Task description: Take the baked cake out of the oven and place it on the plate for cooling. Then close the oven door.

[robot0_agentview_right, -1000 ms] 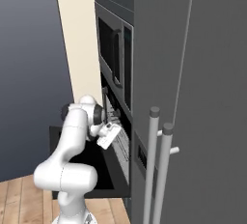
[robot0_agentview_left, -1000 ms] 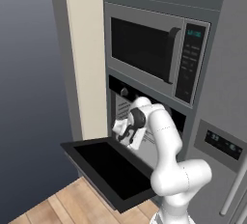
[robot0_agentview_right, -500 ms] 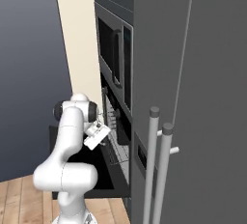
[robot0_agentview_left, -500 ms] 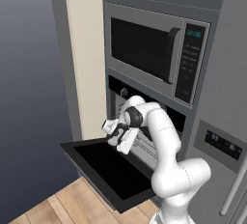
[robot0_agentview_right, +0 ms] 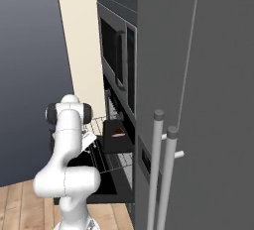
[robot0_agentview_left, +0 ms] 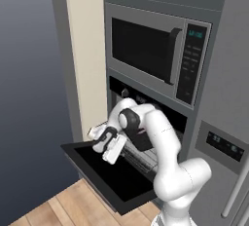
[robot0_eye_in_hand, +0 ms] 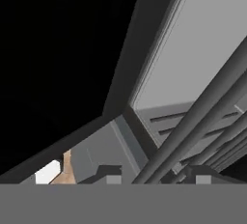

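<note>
oven (robot0_agentview_left: 146,122) | door (robot0_agentview_left: 104,174) down flat, rack (robot0_agentview_right: 121,162) partly out | hand (robot0_agentview_left: 104,144) over door, grip state unclear

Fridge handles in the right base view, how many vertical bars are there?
2. The nearer handle and the farther handle stand side by side on the fridge front, right of the open oven door.
</note>
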